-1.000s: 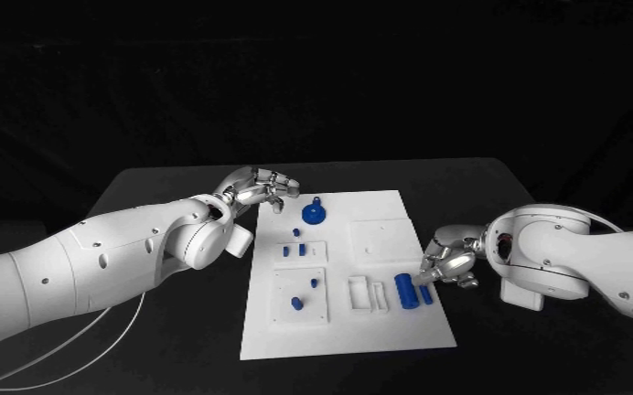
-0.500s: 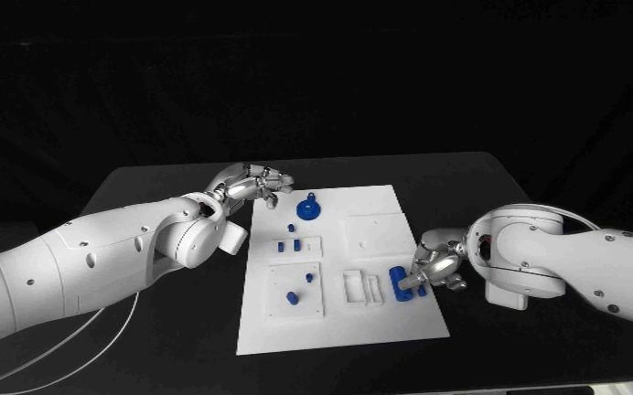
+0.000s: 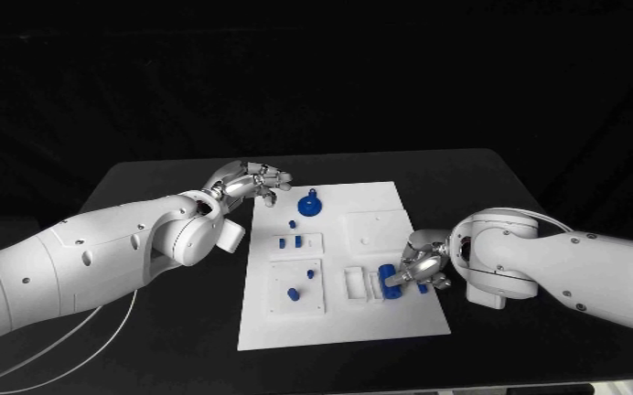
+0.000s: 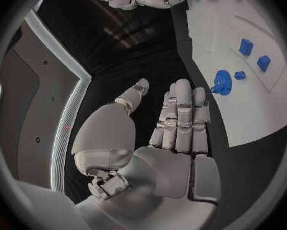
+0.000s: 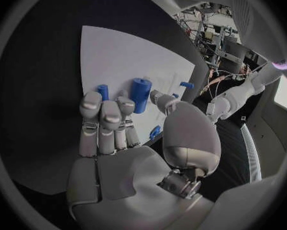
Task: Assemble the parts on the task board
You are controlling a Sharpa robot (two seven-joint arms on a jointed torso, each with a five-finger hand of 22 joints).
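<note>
Closing in from the board's right edge over the past second, the right hand (image 3: 420, 269) has brought its fingers (image 5: 105, 118) up beside the blue cylinder (image 5: 140, 94), apparently touching but not yet clasping it (contact is hard to judge). That cylinder lies on the task board (image 3: 370, 208) near its right rim; a pickup looks imminent. Left hand (image 3: 251, 182) stays empty, fingers loosely extended, beside the board's far-left corner near the blue gear (image 3: 310, 205)

the left hand (image 3: 251, 182) hovers empty, fingers loosely apart. the right hand (image 3: 420, 267) reaches down, fingers half curled, holding nothing.
</note>
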